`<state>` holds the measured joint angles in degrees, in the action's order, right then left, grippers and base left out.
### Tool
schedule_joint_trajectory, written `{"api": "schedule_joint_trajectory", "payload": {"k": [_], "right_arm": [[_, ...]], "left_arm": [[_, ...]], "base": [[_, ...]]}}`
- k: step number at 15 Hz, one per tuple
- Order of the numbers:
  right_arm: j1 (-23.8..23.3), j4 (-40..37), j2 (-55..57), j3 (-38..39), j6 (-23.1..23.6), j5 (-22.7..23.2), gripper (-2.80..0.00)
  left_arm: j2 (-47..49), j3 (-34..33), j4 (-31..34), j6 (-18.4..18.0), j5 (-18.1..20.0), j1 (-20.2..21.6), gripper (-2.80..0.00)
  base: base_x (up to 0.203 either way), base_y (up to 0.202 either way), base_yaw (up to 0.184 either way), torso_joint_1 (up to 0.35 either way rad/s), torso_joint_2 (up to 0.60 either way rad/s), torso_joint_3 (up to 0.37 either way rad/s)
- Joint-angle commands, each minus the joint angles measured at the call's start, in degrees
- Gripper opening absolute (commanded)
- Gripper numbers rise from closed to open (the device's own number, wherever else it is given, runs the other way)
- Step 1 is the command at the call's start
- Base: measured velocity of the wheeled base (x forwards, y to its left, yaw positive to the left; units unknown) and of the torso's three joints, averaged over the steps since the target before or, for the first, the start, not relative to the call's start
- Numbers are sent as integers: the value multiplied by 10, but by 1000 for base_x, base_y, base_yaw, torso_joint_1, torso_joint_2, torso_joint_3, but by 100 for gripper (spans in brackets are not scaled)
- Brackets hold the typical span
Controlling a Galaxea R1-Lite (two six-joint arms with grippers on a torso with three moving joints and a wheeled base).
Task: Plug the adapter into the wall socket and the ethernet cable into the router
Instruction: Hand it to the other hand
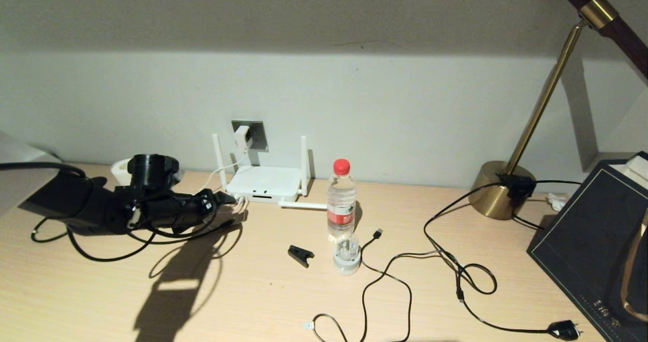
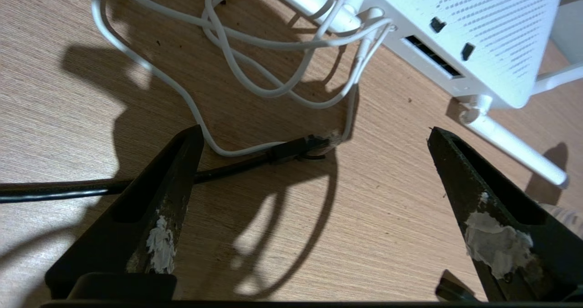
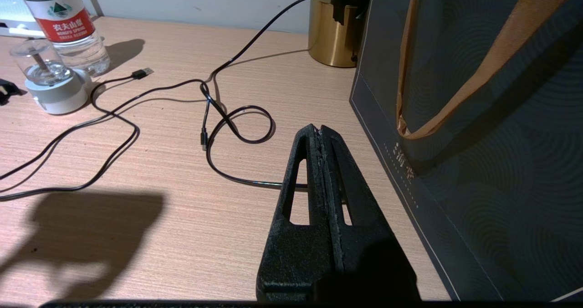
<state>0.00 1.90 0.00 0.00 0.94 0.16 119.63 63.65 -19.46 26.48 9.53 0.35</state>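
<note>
While left end effector [image 2: 314, 135] gapes wide, ethernet cable [image 2: 291, 149] tip btwn fingers, nr router [image 2: 492, 39].

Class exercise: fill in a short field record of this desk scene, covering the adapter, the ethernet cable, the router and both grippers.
adapter: in the wall socket
ethernet cable: connector lying on the desk, short of the router, not plugged in
left gripper: open, empty, low over the desk, facing the connector
right gripper: shut, empty, beside a dark paper bag
</note>
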Motion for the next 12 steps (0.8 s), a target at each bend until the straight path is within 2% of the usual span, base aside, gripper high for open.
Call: {"api": "schedule_joint_trajectory", "payload": {"k": [1, 5, 12], "right_arm": [[0, 0, 0, 5, 0, 0, -280], [0, 0, 0, 5, 0, 0, -280], [0, 0, 0, 5, 0, 0, -280]], "left_arm": [[15, 0, -11, -5, 0, 1, 0], [39, -1, -49, -30, -20, 6, 0], [57, 1, -51, -34, -26, 10, 0]], "base": [[0, 0, 0, 0, 0, 0], [0, 0, 0, 0, 0, 0], [0, 0, 0, 0, 0, 0]]}}
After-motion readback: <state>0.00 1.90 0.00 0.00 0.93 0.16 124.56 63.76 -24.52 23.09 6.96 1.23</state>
